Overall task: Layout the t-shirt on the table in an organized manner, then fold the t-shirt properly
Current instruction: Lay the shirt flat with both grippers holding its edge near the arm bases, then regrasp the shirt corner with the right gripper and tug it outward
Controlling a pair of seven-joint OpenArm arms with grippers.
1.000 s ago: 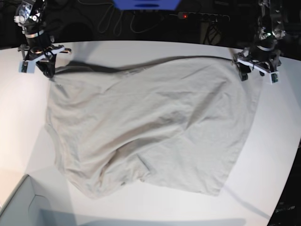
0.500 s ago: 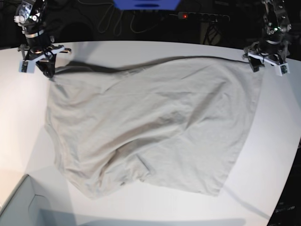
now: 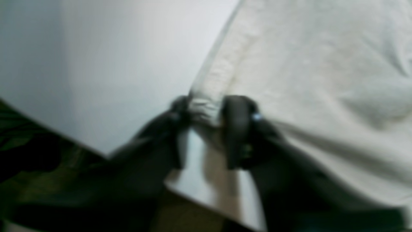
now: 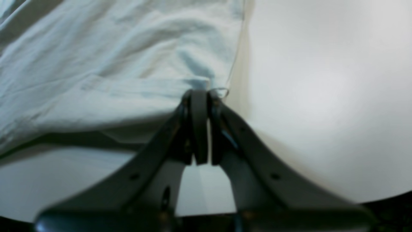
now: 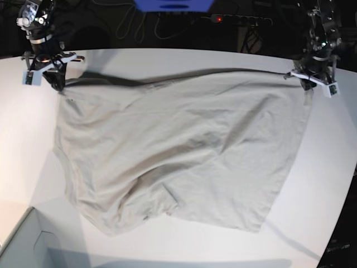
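Between both claws, t-shirt [image 5: 178, 156] spread across white surface [image 5: 329, 167], far hem stretched from one claw to other, near edge rumpled, sleeves hard to make out. Left claw [image 3: 206, 108] closing on bunched hem corner; wrist view blurred. Right claw [image 4: 199, 96] pinched tight on opposite corner. Both arms reach down from far edge; upper links cut off.

Soft, creased cloth t-shirt [image 5: 184, 151] on smooth matt table [image 5: 329, 167].
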